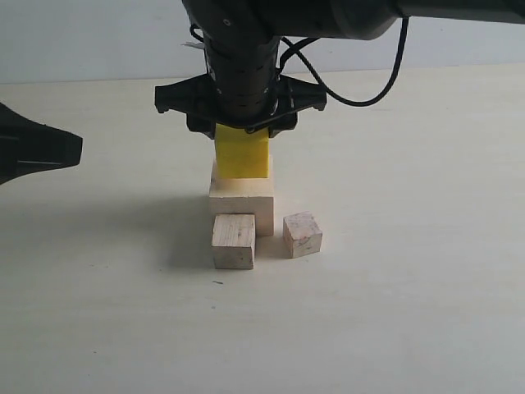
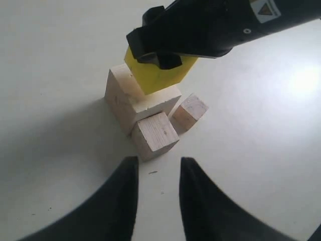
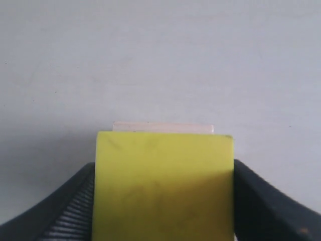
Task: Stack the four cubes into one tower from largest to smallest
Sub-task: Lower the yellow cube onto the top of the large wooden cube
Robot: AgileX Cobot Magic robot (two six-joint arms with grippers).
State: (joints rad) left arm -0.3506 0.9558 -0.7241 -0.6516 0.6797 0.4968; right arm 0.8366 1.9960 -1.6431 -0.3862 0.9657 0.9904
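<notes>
The right claw (image 1: 243, 134) clamps the yellow cube (image 1: 243, 158) between its jaws by opposite flat faces, a block that looks light, rigid, perhaps slick.

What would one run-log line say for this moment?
right gripper: shut on yellow cube | yellow cube: just above large cube | medium cube, small cube: on table | left gripper: open, empty
</notes>
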